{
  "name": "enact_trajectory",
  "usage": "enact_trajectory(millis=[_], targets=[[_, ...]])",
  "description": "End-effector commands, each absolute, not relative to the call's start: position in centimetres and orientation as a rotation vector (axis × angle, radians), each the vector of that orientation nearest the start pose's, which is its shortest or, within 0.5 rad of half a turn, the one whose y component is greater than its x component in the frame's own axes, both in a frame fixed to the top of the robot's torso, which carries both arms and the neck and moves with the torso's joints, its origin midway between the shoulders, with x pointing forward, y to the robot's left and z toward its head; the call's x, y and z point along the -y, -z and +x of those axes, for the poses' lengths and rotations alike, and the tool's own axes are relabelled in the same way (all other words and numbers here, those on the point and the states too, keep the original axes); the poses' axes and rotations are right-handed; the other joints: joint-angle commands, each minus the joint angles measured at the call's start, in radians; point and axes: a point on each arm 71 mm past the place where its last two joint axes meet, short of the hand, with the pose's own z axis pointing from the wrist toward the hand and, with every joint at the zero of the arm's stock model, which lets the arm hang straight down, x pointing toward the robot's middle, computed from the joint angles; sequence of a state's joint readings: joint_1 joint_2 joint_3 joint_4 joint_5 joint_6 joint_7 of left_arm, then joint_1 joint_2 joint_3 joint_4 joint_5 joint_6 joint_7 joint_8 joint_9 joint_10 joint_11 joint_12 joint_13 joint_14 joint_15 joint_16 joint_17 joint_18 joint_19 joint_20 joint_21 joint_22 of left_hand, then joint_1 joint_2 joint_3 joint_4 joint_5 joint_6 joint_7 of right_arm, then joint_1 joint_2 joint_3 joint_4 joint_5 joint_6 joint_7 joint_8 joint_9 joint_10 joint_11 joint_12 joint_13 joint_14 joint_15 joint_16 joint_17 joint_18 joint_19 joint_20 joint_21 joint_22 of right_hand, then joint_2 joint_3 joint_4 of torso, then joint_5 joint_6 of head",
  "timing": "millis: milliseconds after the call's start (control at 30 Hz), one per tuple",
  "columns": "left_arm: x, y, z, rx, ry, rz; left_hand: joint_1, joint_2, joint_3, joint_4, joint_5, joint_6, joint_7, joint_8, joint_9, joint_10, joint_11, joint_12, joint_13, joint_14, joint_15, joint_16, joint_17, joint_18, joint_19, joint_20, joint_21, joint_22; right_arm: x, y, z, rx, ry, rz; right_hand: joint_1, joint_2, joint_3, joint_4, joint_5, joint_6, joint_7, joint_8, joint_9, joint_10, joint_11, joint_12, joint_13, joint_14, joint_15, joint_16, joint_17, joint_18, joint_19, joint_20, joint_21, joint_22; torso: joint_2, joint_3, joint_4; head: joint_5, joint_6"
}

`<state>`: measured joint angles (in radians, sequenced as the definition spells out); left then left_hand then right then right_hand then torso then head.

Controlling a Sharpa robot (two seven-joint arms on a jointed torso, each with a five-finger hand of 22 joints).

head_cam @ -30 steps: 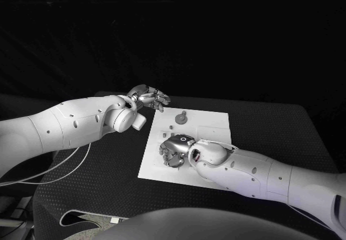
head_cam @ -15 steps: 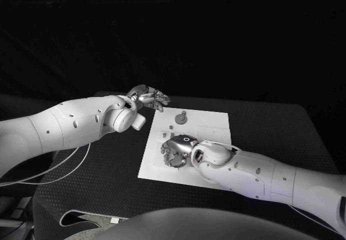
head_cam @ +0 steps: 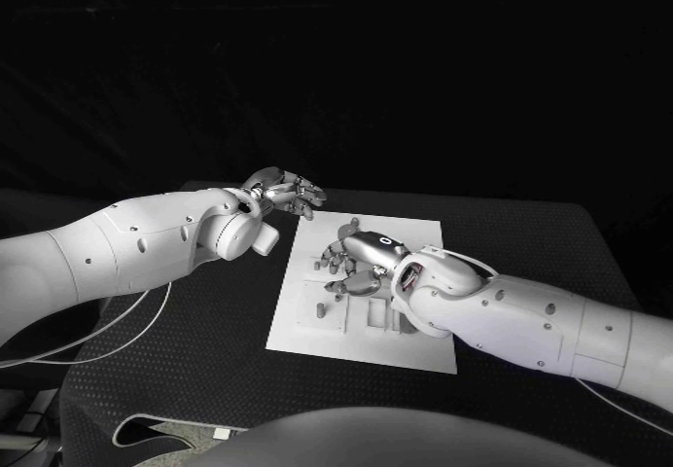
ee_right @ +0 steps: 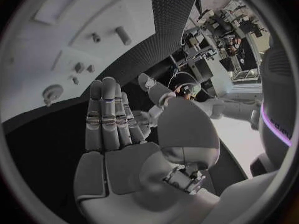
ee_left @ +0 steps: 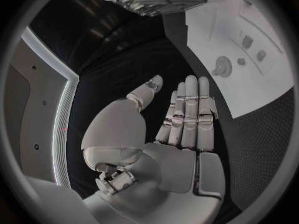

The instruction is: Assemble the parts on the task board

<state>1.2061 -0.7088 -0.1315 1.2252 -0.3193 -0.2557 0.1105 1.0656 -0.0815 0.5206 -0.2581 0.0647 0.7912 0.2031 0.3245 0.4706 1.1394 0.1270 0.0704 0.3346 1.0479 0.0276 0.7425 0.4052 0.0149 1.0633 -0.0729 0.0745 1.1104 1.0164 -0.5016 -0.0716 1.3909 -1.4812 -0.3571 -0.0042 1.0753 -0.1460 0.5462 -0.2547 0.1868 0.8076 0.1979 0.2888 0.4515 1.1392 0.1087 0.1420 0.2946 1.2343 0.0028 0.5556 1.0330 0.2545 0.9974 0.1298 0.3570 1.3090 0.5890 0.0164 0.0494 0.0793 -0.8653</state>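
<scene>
Both hands, left (head_cam: 286, 190) and right (head_cam: 351, 260), are empty and open, the right above the task board (head_cam: 418, 336), the left beside it.

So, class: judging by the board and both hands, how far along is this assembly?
Hardly any of it looks done: several small parts lie loose on the task board. Nothing is in hand: the right hand hovers open over the board, and the left hand waits open beside it. Picking and fitting the parts remain.

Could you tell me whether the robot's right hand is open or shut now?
Open: the silver right hand holds nothing, its fingers straight above the white task board.
</scene>
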Motion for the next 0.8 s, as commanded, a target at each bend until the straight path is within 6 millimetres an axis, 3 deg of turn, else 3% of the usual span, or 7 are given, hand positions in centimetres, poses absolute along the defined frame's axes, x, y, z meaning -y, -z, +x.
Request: enact_trajectory(millis=[33, 167, 200, 267, 400, 533, 800], targets=[[-22.9, 23.8, 52.7, -1.773, 1.119, -0.942, -0.010, 0.001, -0.004, 0.004, 0.003, -0.009, 0.000, 0.003, -0.001, -0.006, 0.000, -0.001, 0.001, 0.005, 0.000, -0.004, 0.001, 0.004, 0.003, 0.002, -0.006, -0.002, 7.5, 25.9, 45.2, -1.783, -1.044, -0.071, -0.006, -0.007, -0.016, 0.006, 0.002, 0.025, -0.011, 0.017, 0.010, 0.057, -0.022, 0.046, 0.044, 0.016, -0.024, 0.033, 0.011, 0.007, 0.025, -0.008, 0.021, 0.025, 0.000, 0.0009, -0.0010, -0.012, 0.013], [-22.9, 23.9, 52.6, -1.775, 1.117, -0.943, -0.011, 0.000, -0.004, 0.004, 0.003, -0.009, 0.000, 0.003, -0.001, -0.006, 0.000, -0.001, 0.001, 0.005, 0.000, -0.004, 0.002, 0.004, 0.003, 0.002, -0.006, -0.002, 11.0, 25.0, 47.0, -2.045, -1.023, 0.082, -0.093, 0.020, -0.054, 0.081, 0.005, 0.043, -0.047, 0.038, 0.037, 0.114, -0.063, 0.200, 0.240, 0.049, -0.057, 0.138, 0.062, 0.007, 0.079, -0.037, 0.073, 0.026, 0.000, 0.0005, -0.0013, -0.026, 0.019], [-22.9, 23.9, 52.6, -1.776, 1.116, -0.943, -0.011, 0.000, -0.004, 0.004, 0.003, -0.009, 0.000, 0.003, -0.001, -0.006, 0.000, -0.001, 0.001, 0.005, 0.000, -0.004, 0.002, 0.004, 0.003, 0.002, -0.006, -0.002, 11.9, 24.7, 47.5, -2.096, -1.043, 0.185, -0.110, 0.018, -0.058, 0.096, 0.003, 0.048, -0.045, 0.043, 0.044, 0.104, -0.064, 0.233, 0.291, 0.051, -0.066, 0.164, 0.076, 0.005, 0.087, -0.044, 0.085, 0.026, -0.001, 0.0010, -0.0025, -0.029, 0.021], [-22.9, 24.0, 52.6, -1.778, 1.116, -0.943, -0.011, 0.000, -0.004, 0.004, 0.003, -0.009, 0.000, 0.004, -0.001, -0.006, 0.000, -0.001, 0.001, 0.005, 0.000, -0.004, 0.002, 0.004, 0.003, 0.002, -0.006, -0.002, 13.5, 24.5, 47.6, -2.157, -1.020, 0.221, -0.135, 0.061, -0.062, 0.116, 0.004, 0.053, -0.058, 0.053, 0.070, 0.032, -0.076, 0.387, 0.507, 0.056, -0.078, 0.283, 0.137, 0.006, 0.117, -0.070, 0.148, 0.024, -0.001, -0.0002, -0.0026, -0.035, 0.027], [-22.9, 24.1, 52.6, -1.782, 1.113, -0.943, -0.012, 0.000, -0.004, 0.004, 0.003, -0.009, 0.000, 0.004, -0.001, -0.006, 0.001, -0.001, 0.001, 0.005, 0.000, -0.004, 0.002, 0.003, 0.003, 0.002, -0.006, -0.002, 15.2, 24.3, 47.5, -2.188, -0.994, 0.286, -0.158, 0.052, -0.052, 0.123, 0.003, 0.048, -0.061, 0.056, 0.106, -0.034, -0.082, 0.553, 0.717, 0.046, -0.086, 0.416, 0.173, 0.007, 0.120, -0.087, 0.239, 0.027, -0.004, 0.0022, -0.0093, -0.042, 0.033], [-22.9, 24.5, 52.4, -1.800, 1.109, -0.943, -0.013, 0.000, -0.005, 0.005, 0.002, -0.009, 0.000, 0.004, -0.001, -0.006, 0.001, -0.001, 0.002, 0.005, 0.000, -0.005, 0.003, 0.003, 0.003, 0.002, -0.005, -0.002, 16.6, 24.8, 46.6, -2.317, -0.976, 0.396, -0.164, 0.038, -0.040, 0.122, 0.004, 0.046, -0.063, 0.057, 0.148, -0.052, -0.087, 0.696, 0.853, 0.034, -0.089, 0.561, 0.208, 0.007, 0.114, -0.102, 0.321, 0.026, -0.007, 0.0094, -0.0149, -0.044, 0.032], [-23.1, 24.8, 52.2, -1.797, 1.128, -0.936, -0.026, -0.004, -0.012, 0.012, 0.002, -0.011, 0.001, 0.005, -0.003, -0.008, 0.002, -0.001, 0.001, 0.003, 0.001, -0.009, 0.007, 0.003, 0.001, 0.003, -0.006, -0.003, 19.3, 26.9, 44.8, -2.507, -0.644, 0.285, -0.244, 0.053, -0.042, 0.176, 0.003, 0.082, -0.080, 0.080, 0.218, -0.048, -0.102, 0.860, 0.949, 0.029, -0.102, 0.691, 0.213, 0.007, 0.117, -0.122, 0.403, 0.025, -0.006, 0.0065, -0.0139, -0.057, 0.034]])
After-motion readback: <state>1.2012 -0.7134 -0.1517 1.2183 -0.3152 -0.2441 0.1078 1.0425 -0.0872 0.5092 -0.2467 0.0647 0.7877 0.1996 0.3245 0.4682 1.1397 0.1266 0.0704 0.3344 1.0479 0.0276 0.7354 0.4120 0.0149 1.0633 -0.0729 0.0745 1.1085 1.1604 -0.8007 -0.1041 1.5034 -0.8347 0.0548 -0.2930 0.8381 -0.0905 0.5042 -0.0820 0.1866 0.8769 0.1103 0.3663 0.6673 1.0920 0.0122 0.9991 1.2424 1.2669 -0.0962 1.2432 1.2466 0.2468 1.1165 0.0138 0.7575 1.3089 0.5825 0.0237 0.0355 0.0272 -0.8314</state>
